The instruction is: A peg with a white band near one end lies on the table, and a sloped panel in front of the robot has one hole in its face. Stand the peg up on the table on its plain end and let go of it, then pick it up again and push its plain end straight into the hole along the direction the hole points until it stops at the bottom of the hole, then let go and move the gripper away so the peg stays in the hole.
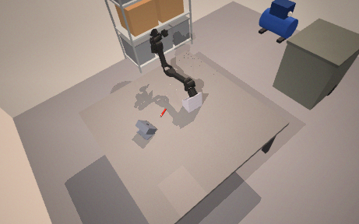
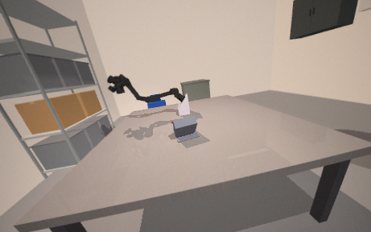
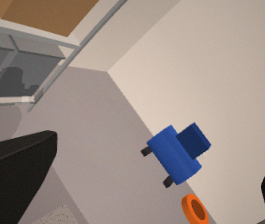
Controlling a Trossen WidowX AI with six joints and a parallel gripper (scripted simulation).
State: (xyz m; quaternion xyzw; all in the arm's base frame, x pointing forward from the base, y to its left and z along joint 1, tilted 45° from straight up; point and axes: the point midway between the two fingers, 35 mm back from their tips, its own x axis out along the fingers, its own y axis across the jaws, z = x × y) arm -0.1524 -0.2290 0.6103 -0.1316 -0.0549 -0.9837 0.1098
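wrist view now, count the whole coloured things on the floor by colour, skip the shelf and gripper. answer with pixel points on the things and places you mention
Blue motor-like machine with a box on top [image 3: 174, 155] [image 1: 279, 23]: 1
Orange ring [image 3: 186, 206]: 1
Total: 2
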